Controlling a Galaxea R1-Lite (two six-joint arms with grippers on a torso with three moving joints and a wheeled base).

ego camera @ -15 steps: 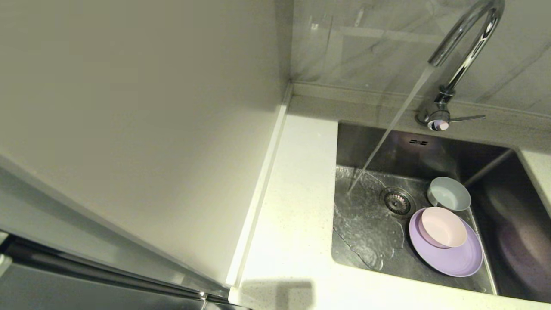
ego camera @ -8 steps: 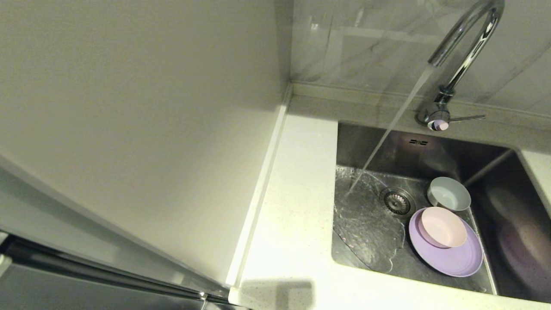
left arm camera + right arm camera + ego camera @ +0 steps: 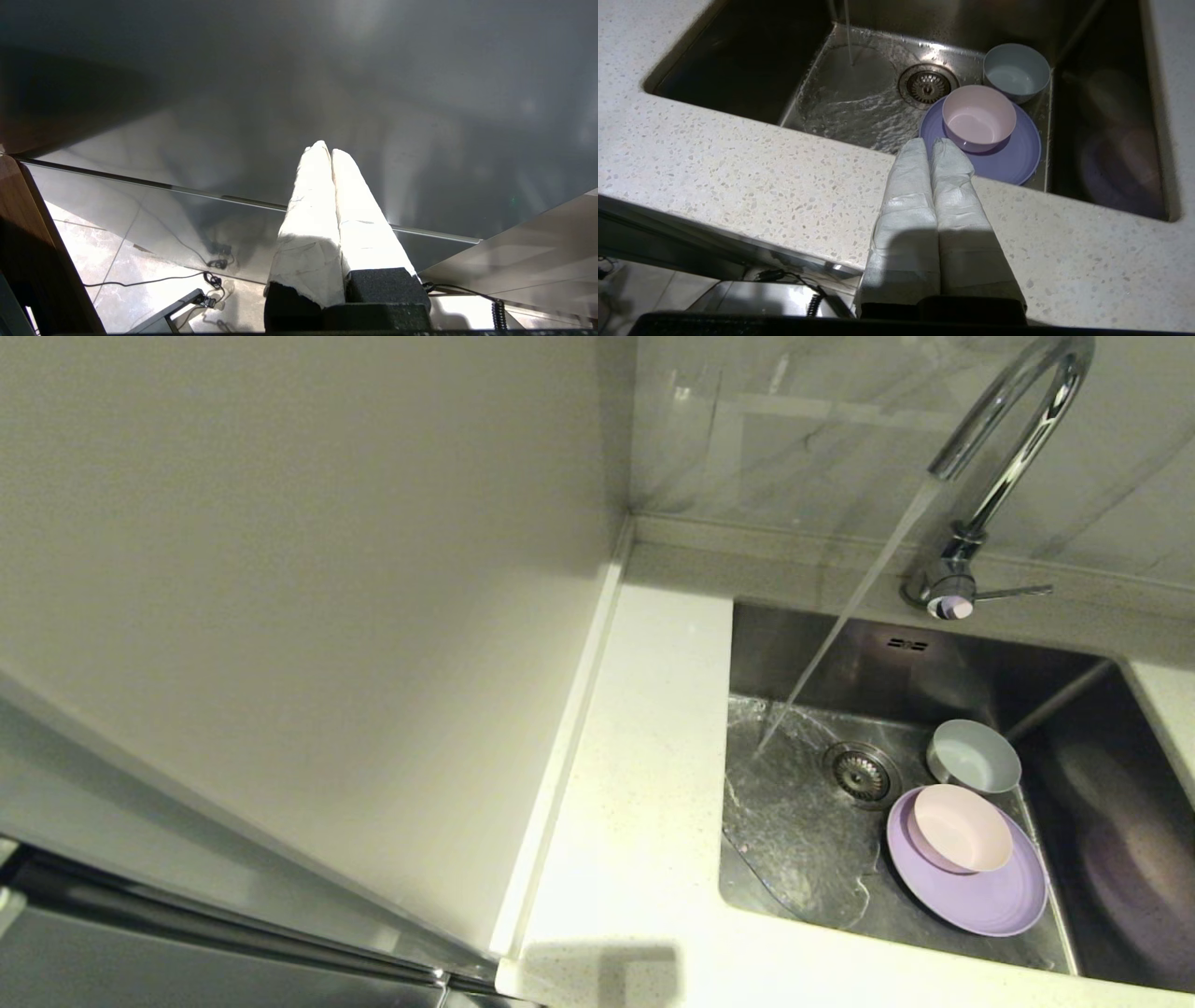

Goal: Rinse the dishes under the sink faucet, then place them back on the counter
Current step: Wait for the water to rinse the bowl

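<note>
All the dishes lie in the steel sink [image 3: 934,658] [image 3: 738,60]: a lavender plate [image 3: 990,896] [image 3: 1013,156] with a pink bowl [image 3: 962,828] [image 3: 978,116] on it, and a pale blue bowl [image 3: 976,756] [image 3: 1016,71] just behind. The chrome faucet [image 3: 1013,439] runs; its stream lands left of the drain [image 3: 861,772] [image 3: 927,84], clear of the dishes. My right gripper [image 3: 930,141] is shut and empty, over the front counter [image 3: 738,163] short of the plate. My left gripper [image 3: 325,150] is shut and empty, facing a grey panel, away from the sink.
White speckled counter [image 3: 644,784] runs left of the sink, bounded by a cream wall panel [image 3: 308,616]. The faucet's lever handle [image 3: 1013,590] points right. A dark second basin wall [image 3: 1120,821] lies right of the dishes. Cables lie on the floor [image 3: 210,275] below.
The sheet of water on the sink floor has spread a little. The dishes have not moved and neither arm shows in the head view.
</note>
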